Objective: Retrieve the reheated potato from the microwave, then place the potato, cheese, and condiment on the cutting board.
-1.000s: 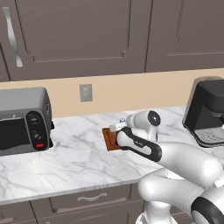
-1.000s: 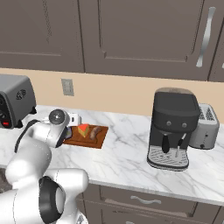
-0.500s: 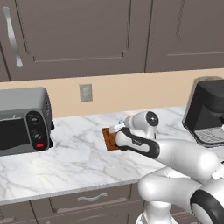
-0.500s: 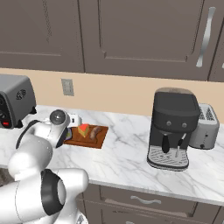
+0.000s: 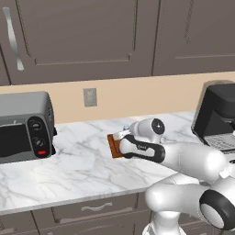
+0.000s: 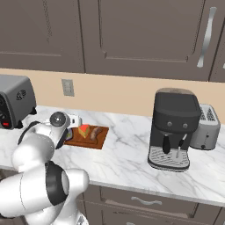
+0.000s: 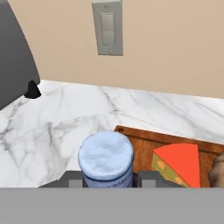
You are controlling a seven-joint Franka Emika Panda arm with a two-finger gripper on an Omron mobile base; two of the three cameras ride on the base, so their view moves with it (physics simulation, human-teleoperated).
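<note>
Item: condiment. In the hand view its pale bluish cap stood between the two dark fingertips, which were clenched against the bottle on either side; the gripper was grasping it just at the near-left edge of the cutting board (whether the bottle's base touched the wood or the counter could not be told).

Item: cutting board. Reddish-brown, lying flat on the white marble counter in front of the beige wall, beside the arm's wrist in the right base view; in the left base view only its left end showed past the arm.

Item: cheese. Orange-yellow wedge resting on the board, just right of the bottle in the hand view; also seen on the board from the right base view.

Item: brown lump, on the board just beside the cheese (probably the potato).

Other fittings: wall outlet above the counter; grey toaster oven well to the left; black coffee machine well to the right, a silver toaster next to it.
</note>
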